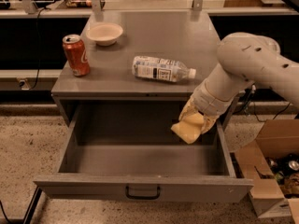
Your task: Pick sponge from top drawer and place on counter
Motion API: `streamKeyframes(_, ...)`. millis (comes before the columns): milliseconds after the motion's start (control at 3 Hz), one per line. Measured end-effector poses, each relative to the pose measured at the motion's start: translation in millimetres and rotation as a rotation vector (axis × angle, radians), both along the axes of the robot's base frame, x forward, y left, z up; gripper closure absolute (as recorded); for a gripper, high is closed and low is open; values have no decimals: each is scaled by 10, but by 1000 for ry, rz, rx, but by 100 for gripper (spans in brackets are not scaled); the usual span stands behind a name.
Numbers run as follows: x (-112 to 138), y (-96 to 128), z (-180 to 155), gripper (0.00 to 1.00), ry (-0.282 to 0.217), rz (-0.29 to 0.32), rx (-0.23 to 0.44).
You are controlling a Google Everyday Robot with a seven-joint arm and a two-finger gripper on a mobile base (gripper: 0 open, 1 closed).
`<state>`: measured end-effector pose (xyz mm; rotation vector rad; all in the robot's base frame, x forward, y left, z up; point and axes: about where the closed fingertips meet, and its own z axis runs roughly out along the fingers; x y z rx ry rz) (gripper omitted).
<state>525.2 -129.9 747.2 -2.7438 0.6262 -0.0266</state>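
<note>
The top drawer (140,188) stands pulled open below the counter (154,31), and its grey floor is bare. My gripper (194,120) hangs over the drawer's right side, above its floor and just below the counter's front edge. It is shut on the pale yellow sponge (188,129), which hangs tilted from the fingers, clear of the drawer floor. The white arm reaches in from the right and hides the counter's right front corner.
On the counter stand a red soda can (76,55) at the front left and a white bowl (104,33) behind it. A plastic water bottle (161,69) lies on its side near the front edge. An open cardboard box (273,171) sits on the floor at right.
</note>
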Motion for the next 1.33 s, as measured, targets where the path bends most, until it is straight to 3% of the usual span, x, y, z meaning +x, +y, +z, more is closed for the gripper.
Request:
streamKeyframes(333, -13, -262, 337, 100, -32, -45, -15)
streamKeyframes(1000, 371, -550, 913, 100, -208, -38, -83)
streamKeyframes(1333, 394, -564, 945, 100, -220, -37, -88)
